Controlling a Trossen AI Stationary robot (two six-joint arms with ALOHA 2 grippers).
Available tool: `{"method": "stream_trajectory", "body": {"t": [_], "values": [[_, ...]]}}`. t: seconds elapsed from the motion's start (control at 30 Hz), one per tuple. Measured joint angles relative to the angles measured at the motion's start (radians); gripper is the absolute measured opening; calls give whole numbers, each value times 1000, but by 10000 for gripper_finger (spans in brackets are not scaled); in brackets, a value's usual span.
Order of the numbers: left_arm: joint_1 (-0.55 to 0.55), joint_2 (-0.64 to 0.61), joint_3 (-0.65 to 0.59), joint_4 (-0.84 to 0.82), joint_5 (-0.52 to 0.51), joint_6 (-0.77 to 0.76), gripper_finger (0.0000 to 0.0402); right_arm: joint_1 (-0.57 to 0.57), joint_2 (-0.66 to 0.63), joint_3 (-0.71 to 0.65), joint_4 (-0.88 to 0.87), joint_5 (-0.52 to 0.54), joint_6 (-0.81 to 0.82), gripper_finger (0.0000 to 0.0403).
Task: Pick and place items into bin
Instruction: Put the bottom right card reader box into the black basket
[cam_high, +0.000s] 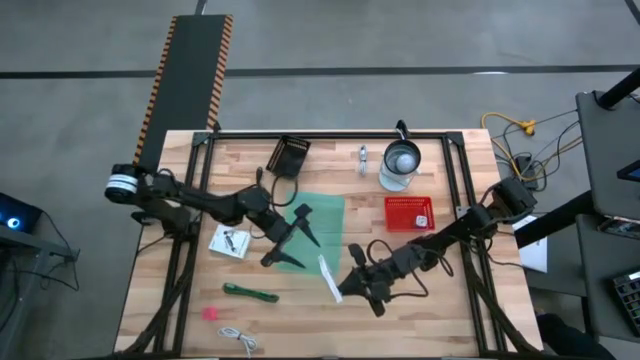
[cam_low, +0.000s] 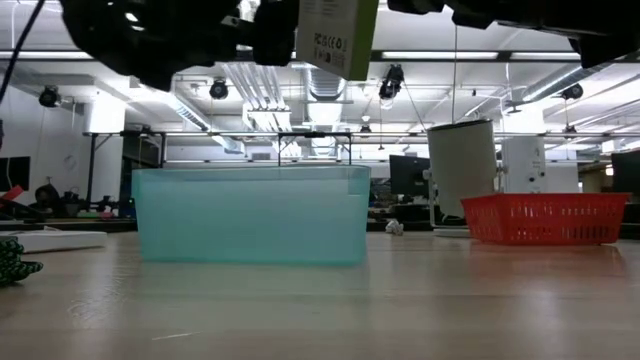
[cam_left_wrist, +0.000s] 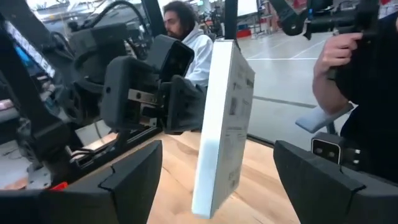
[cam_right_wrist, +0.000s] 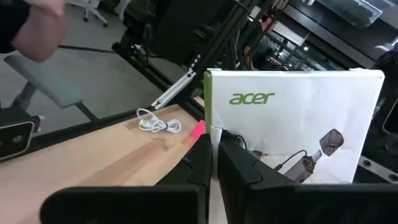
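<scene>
The white packet (cam_high: 329, 279) is pinched edge-on in the right gripper (cam_high: 352, 285), above mid-table beside the green bin (cam_high: 322, 215). The left gripper (cam_high: 290, 240) hangs spread open over the bin. Held by so narrow an edge, the packet could twist loose and fall short of the bin.

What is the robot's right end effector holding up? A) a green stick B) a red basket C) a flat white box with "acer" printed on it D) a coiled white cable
C: the right end effector is clamped on the edge of the flat white box with green "acer" lettering, while the coiled white cable lies on the wooden table.
</scene>
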Motion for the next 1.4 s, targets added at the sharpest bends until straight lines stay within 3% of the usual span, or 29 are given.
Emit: {"method": "stream_trajectory", "body": {"t": [0.33, 0.5, 0.93, 1.4], "values": [[-2, 124, 124, 3, 90, 0, 290, -1, 0, 0, -2, 3, 0, 8], [-18, 158, 149, 3, 190, 0, 290, -5, 0, 0, -2, 3, -4, 8], [-22, 181, 184, 4, 143, 24, 287, -9, 0, 0, -1, 4, 0, 8], [-22, 181, 183, -1, 140, 35, 192, -9, 0, 0, 0, 4, 0, 8]]}}
